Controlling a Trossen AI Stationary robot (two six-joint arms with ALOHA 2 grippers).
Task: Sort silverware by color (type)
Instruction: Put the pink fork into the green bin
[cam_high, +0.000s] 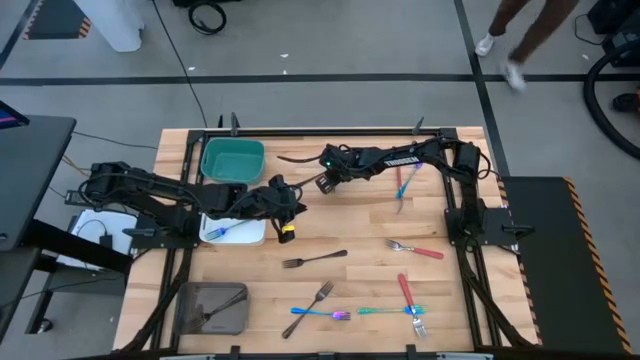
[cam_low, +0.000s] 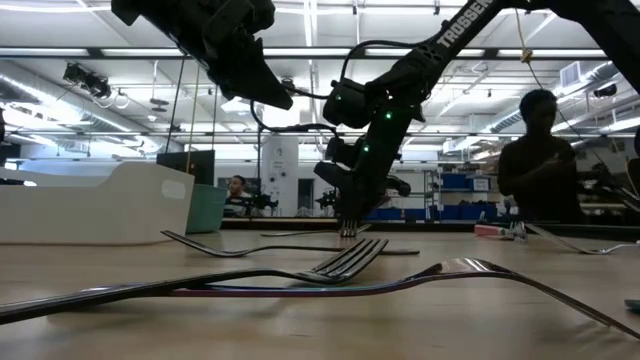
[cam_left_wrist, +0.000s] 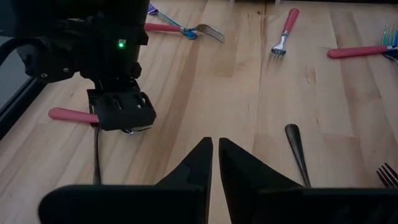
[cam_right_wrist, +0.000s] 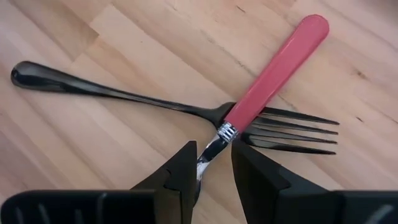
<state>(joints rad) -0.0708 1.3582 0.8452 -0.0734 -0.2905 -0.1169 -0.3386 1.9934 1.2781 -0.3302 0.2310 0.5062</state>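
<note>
My right gripper (cam_right_wrist: 211, 152) is down at the far middle of the table (cam_high: 325, 180), part open around a red-handled fork (cam_right_wrist: 277, 65). That fork crosses a black fork (cam_right_wrist: 124, 96) lying flat on the wood. My left gripper (cam_left_wrist: 214, 149) hovers shut and empty just right of the white tray (cam_high: 290, 205). It is high in the low view (cam_low: 280, 98). More silverware lies loose on the near half: a dark fork (cam_high: 315, 260), another dark one (cam_high: 320, 295), an iridescent piece (cam_high: 320, 314), a teal one (cam_high: 388, 310) and two red forks (cam_high: 405, 292) (cam_high: 415, 249). My right gripper has the red fork's metal neck (cam_right_wrist: 214, 144), just below the handle, between its two fingers. They come from above, slanting, and lie across the fork. The head is hidden behind the fingers. The handle lies over the black fork's neck (cam_right_wrist: 208, 112).
A teal tray (cam_high: 232, 160) sits at the far left. The white tray (cam_high: 250, 235) holds a blue piece. A grey tray (cam_high: 190, 310) at the near left holds a dark one. A red piece and a blue one (cam_high: 402, 183) lie under the right arm. A person (cam_low: 540, 150) stands beyond the table.
</note>
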